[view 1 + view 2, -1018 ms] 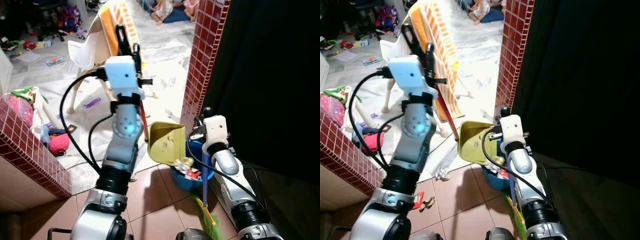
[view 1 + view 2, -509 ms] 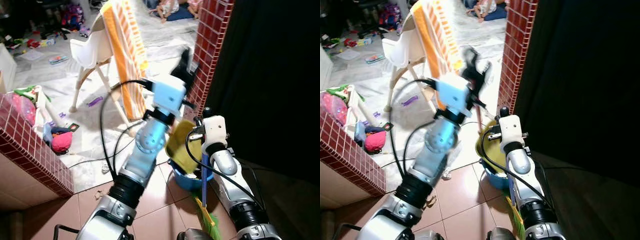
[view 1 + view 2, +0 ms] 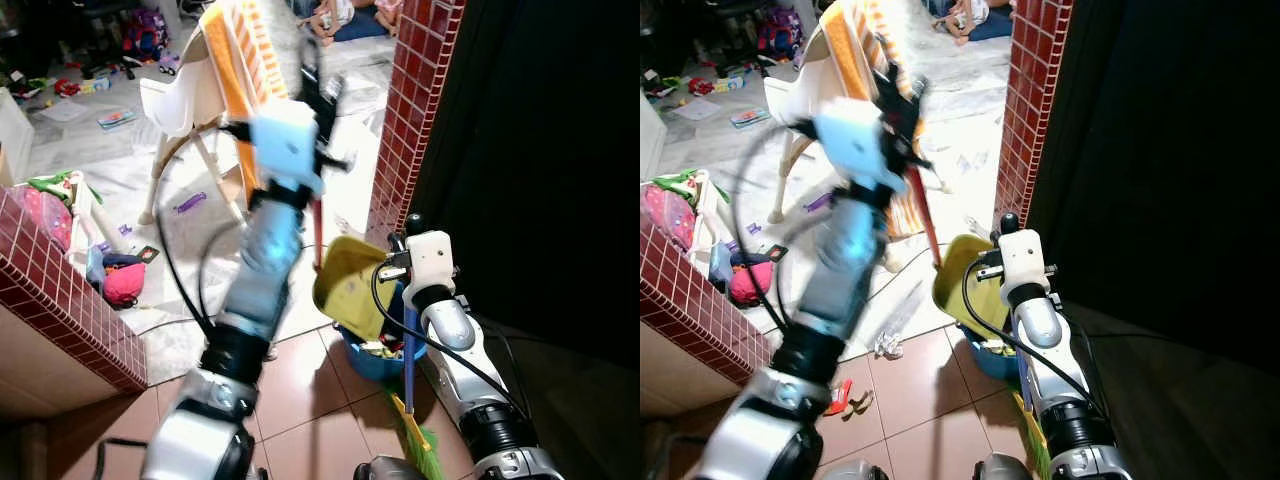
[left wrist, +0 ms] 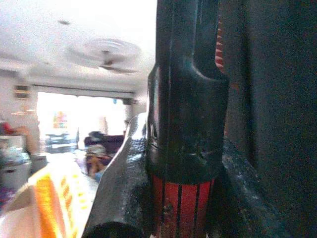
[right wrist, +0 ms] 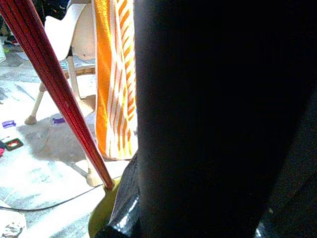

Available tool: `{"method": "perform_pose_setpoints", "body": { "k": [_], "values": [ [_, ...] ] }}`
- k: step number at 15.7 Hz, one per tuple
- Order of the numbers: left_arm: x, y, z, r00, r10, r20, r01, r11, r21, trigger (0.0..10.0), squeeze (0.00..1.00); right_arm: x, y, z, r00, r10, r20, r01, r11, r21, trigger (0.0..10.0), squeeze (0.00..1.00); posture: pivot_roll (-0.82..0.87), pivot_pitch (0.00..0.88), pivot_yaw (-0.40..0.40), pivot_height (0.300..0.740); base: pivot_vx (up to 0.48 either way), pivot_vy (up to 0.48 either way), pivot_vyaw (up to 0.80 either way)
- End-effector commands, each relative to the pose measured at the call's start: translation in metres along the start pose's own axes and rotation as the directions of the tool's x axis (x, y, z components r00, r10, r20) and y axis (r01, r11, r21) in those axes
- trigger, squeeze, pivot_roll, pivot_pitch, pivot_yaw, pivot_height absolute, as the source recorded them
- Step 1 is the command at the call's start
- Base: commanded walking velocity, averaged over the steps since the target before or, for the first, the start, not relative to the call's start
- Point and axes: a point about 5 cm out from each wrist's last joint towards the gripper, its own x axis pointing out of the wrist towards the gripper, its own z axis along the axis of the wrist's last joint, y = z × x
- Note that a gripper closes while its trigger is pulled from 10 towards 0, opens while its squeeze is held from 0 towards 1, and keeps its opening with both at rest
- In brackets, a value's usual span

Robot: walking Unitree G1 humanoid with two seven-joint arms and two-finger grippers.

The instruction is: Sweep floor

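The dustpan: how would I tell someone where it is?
Find the red-tiled pillar in the doorway. At its foot a blue bin sits on the floor, and the dustpan hangs tipped over it. It is yellow, on a red handle.

no readable text, labels, brands or numbers anywhere

Yellow plastic dustpan (image 3: 350, 290) on dark red ribbed handle (image 5: 54, 89). Blue round plastic bucket (image 3: 372, 360). Broom: blue pole (image 3: 410, 350), green bristles (image 3: 420, 440). Orange-and-white striped towel (image 3: 245, 90) over white plastic chair (image 3: 180, 100). Dark red tiled pillar (image 3: 410, 110). Terracotta floor tiles (image 3: 310, 410).
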Motion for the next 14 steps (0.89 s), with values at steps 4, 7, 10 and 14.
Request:
{"method": "perform_pose_setpoints", "body": {
  "k": [4,7,10,14],
  "values": [
    [0.042,0.048,0.087,0.939,0.183,0.291,-0.185,0.983,-0.021,10.0,0.00,0.009,0.004,0.013,0.997,0.017,0.069,-0.017,1.000,-0.004,10.0,0.00,-0.07,0.000,0.035,0.740,0.000,0.000,0.00],
    [0.032,0.069,0.077,0.940,0.233,0.250,-0.252,0.967,0.048,10.0,0.00,0.011,0.006,0.013,0.997,0.029,0.068,-0.029,1.000,-0.006,10.0,0.00,-0.05,0.000,0.027,0.740,0.000,0.000,0.00],
    [0.007,0.080,0.047,0.947,0.301,0.115,-0.310,0.948,0.066,10.0,0.00,0.012,0.006,0.013,0.997,0.032,0.072,-0.031,0.999,-0.011,10.0,0.00,-0.05,0.000,0.023,0.740,0.000,0.000,0.00],
    [0.003,0.072,0.034,0.949,0.312,0.047,-0.313,0.949,0.021,10.0,0.00,0.014,0.008,0.013,0.997,0.040,0.073,-0.039,0.999,-0.012,10.0,0.00,-0.05,0.000,0.021,0.740,0.000,0.000,0.00]
  ]
}}
